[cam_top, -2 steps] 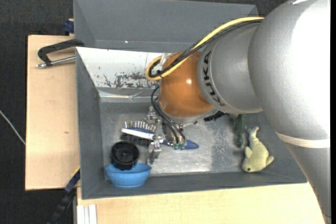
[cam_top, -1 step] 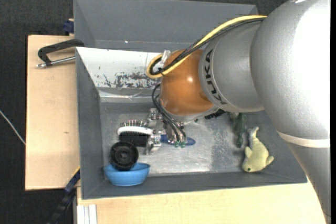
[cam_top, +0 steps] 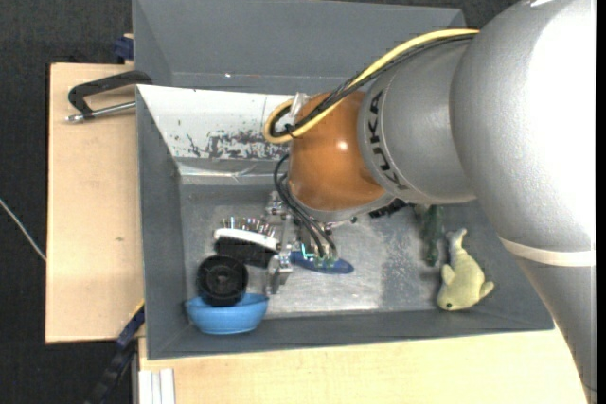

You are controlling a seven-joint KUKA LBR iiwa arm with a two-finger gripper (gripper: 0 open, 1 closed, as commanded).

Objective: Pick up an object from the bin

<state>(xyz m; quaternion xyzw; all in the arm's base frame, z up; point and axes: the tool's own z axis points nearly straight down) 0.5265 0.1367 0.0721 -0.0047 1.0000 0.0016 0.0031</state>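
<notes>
The arm (cam_top: 473, 128) dominates from the right, a big grey barrel that blocks the bin's (cam_top: 156, 232) back-right corner and a good part of its floor. It's reaching leftward and down, wrist low near the floor, with a yellow cable (cam_top: 398, 55) looping along its top. The orange cover (cam_top: 327, 161) at the wrist hides the middle of the floor and the top of the pincer (cam_top: 270, 251).

The pincer is down in the front-left part of the bin, a tangle of shiny metal and wires. Whether it's open or shut, I cannot tell, and I can't see that it has hold of anything.

A blue bowl (cam_top: 225, 315) sits against the front wall, left. A yellow soft toy (cam_top: 461, 279) lies front right, well apart from the pincer. A dark green thing (cam_top: 433, 237) just behind the toy is half under the arm and hard to make out. A black round disc (cam_top: 221, 279) sits just behind the bowl. A black piece (cam_top: 244, 248) with a white edge lies right at the pincer, between the shiny parts. A flat blue scrap (cam_top: 331, 266) lies just right of the pincer.
</notes>
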